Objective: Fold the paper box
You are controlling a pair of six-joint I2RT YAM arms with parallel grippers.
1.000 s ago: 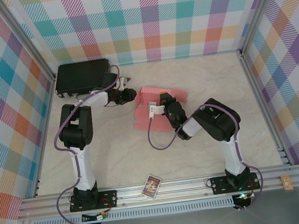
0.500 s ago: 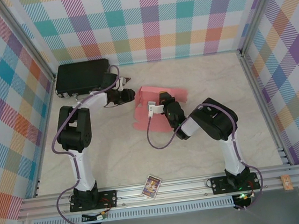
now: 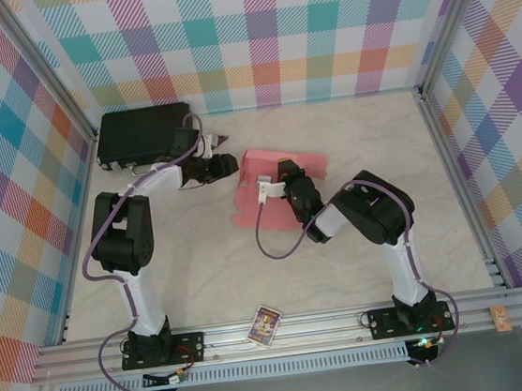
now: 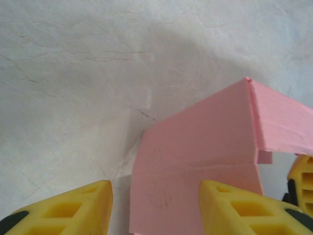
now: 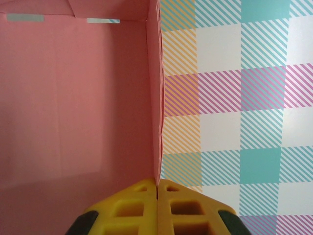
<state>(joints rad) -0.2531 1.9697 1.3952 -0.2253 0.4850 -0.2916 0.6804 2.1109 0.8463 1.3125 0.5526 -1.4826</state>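
Note:
The pink paper box lies partly folded in the middle of the table, with one wall raised. My left gripper is at its left edge. In the left wrist view it stands open, and a flat pink flap of the box lies between the yellow fingers, with a gap on the left side. My right gripper is over the middle of the box. In the right wrist view it is shut on the edge of the upright pink wall.
A black hard case sits at the back left, just behind the left arm. A small picture card rests on the front rail between the arm bases. Plaid walls enclose the table on three sides.
The left arm's elbow has swung to the left while its gripper stayed at the box's left edge and its jaws widened a little. The right gripper has kept its grip and barely moved.

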